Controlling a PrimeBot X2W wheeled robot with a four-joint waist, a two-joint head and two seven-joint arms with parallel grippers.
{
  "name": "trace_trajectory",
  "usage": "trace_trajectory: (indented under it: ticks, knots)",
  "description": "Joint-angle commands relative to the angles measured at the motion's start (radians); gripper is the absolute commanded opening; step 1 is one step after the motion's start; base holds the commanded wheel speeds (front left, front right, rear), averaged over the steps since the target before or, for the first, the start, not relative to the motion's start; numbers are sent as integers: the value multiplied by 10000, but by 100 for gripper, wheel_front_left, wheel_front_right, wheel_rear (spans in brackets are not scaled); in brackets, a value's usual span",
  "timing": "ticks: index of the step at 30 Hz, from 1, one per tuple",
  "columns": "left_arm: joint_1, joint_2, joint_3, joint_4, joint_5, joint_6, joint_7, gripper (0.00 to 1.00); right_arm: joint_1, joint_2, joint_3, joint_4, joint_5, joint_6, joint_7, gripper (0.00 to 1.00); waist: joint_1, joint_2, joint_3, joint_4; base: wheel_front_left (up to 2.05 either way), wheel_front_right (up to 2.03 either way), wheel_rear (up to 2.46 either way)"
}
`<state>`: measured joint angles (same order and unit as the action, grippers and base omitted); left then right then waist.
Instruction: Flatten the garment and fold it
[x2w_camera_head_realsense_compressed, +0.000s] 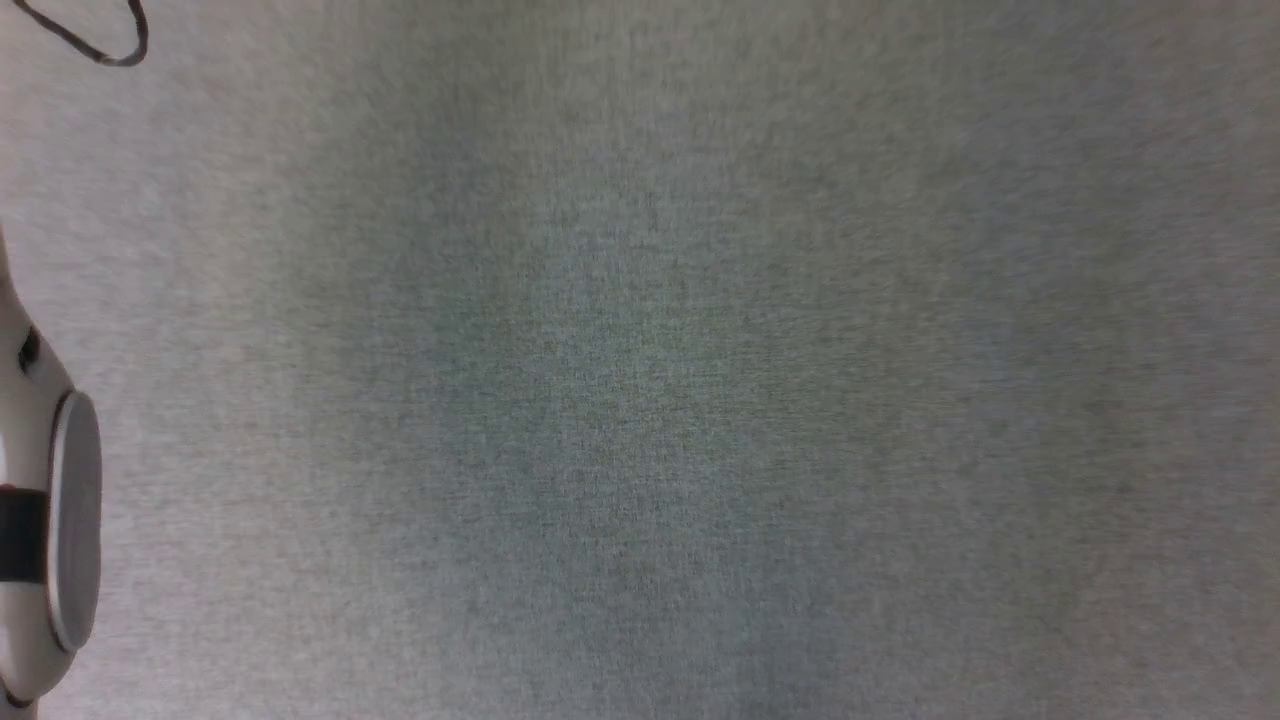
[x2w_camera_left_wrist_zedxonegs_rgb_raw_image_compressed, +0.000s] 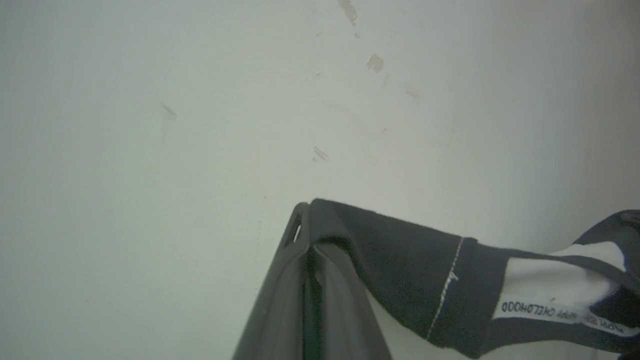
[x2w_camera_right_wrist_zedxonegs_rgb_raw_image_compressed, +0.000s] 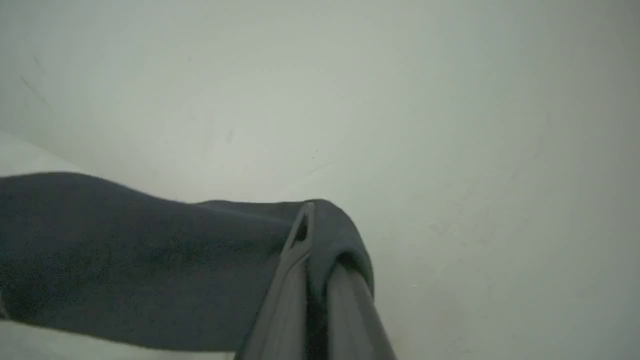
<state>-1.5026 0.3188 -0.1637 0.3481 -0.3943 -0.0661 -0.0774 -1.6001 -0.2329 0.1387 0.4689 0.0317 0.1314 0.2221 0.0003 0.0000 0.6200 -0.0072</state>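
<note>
In the left wrist view my left gripper (x2w_camera_left_wrist_zedxonegs_rgb_raw_image_compressed: 307, 212) is shut on black cloth of the garment (x2w_camera_left_wrist_zedxonegs_rgb_raw_image_compressed: 400, 260), which runs off to the right. There a white part shows, with a strip of small printed letters (x2w_camera_left_wrist_zedxonegs_rgb_raw_image_compressed: 540, 310). My right gripper (x2w_camera_right_wrist_zedxonegs_rgb_raw_image_compressed: 311, 212) is shut on another black part of the garment (x2w_camera_right_wrist_zedxonegs_rgb_raw_image_compressed: 125, 250), and that cloth stretches away to the left in the right wrist view. The chest drawing is out of view.
The head view looks at a grey woven surface (x2w_camera_head_realsense_compressed: 640, 360), with a pale forearm (x2w_camera_head_realsense_compressed: 50, 520) at the left edge and a thin dark loop of cable (x2w_camera_head_realsense_compressed: 100, 45) at the top left. Behind both grippers is a pale surface with small marks (x2w_camera_left_wrist_zedxonegs_rgb_raw_image_compressed: 375, 62).
</note>
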Motion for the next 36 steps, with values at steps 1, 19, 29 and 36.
trace_trajectory:
  ticks: [1, 19, 29, 36]
  knots:
    - [-84, 43, -45, 87, 60, -144, -186, 0, -88, -109, 25, 135, -11, -7, -129, 0, -3, 0, 1259, 108, 0, 0, 0]
    - [3160, 596, -716, -2098, -530, -507, -1151, 0, 3250, -900, 589, -2282, 1707, -7, -613, 0, -3, 0, 173, 73, 0, 0, 0]
    - [7883, 1158, -1220, -4319, -127, 295, -1039, 0, 8064, -671, -115, -4671, 2186, -7, 40, 0, -3, 0, -1851, -9, 0, 0, 0]
    - [11250, 1325, -1770, -5637, 323, 1188, -981, 0, 11629, -241, -1033, -6154, 2163, -7, 386, 0, -3, 0, -3059, 128, 0, 0, 0]
